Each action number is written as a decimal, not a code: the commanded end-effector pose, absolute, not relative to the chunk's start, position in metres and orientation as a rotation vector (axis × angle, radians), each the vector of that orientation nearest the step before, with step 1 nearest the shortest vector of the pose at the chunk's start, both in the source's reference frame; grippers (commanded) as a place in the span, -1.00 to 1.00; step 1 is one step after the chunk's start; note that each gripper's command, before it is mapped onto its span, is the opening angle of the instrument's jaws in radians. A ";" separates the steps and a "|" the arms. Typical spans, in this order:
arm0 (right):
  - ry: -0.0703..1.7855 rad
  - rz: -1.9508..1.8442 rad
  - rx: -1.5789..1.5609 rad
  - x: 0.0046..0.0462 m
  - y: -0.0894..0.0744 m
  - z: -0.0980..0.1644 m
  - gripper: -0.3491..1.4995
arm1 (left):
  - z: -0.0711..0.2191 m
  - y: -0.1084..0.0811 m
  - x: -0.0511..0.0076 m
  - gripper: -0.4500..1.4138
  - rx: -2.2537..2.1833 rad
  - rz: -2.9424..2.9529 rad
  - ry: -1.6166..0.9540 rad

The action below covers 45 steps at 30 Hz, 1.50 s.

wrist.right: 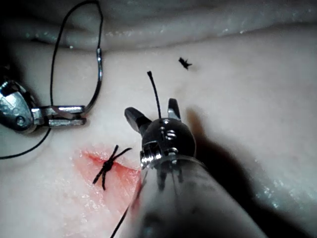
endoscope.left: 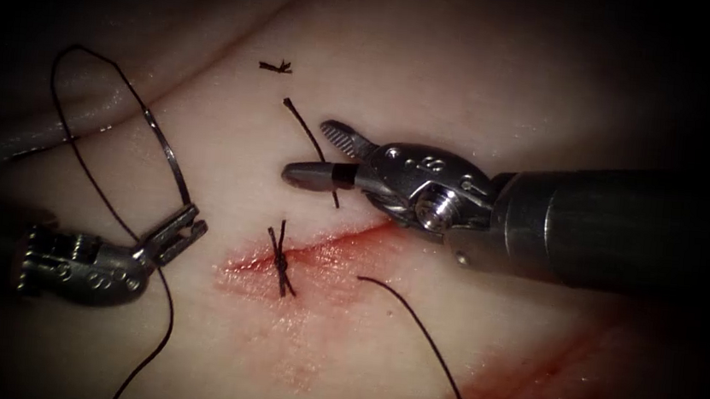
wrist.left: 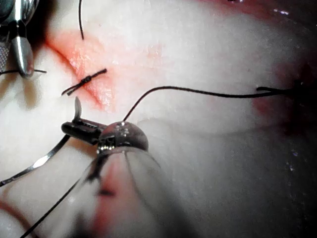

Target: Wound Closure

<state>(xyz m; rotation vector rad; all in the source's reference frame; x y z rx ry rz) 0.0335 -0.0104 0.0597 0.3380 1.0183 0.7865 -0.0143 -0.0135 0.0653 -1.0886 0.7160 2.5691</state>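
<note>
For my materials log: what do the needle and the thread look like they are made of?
Needle: apparently polished steel, thin and curved with bright glints; the left tool grips it near one end, clear of the tissue. Thread: dark, matte, probably braided suture, as the tied knot on the cut suggests. Right tool: jaws open, holding nothing.

A curved steel needle (endoscope.left: 171,162) arcs at the endoscope view's left, clear of the pale tissue (endoscope.left: 501,92). Dark thread (endoscope.left: 88,167) loops from it. A knotted stitch (endoscope.left: 281,257) crosses the red cut (endoscope.left: 333,253) at centre.

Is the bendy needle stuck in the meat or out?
Out. The left tool holds the needle near one end, clear above the tissue.
</note>
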 end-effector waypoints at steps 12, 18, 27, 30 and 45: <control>1.028 0.799 0.291 0.0341 -0.011 0.059 -1.00 | 0.065 -0.014 -0.0134 -1.00 -0.992 2.566 0.737; 1.107 0.868 0.273 0.0334 -0.009 0.056 -1.00 | 0.063 -0.013 -0.0104 -1.00 -0.640 2.693 0.905; 1.150 0.870 0.251 0.0334 -0.009 0.055 -1.00 | 0.064 -0.013 -0.0102 -1.00 -0.527 2.765 0.914; 1.174 0.870 0.242 0.0333 -0.008 0.055 -1.00 | 0.064 -0.013 -0.0108 -0.95 -0.520 2.785 0.901; 1.261 0.809 0.227 0.0295 -0.009 0.055 0.62 | 0.062 -0.012 -0.0108 0.94 -0.618 2.592 0.718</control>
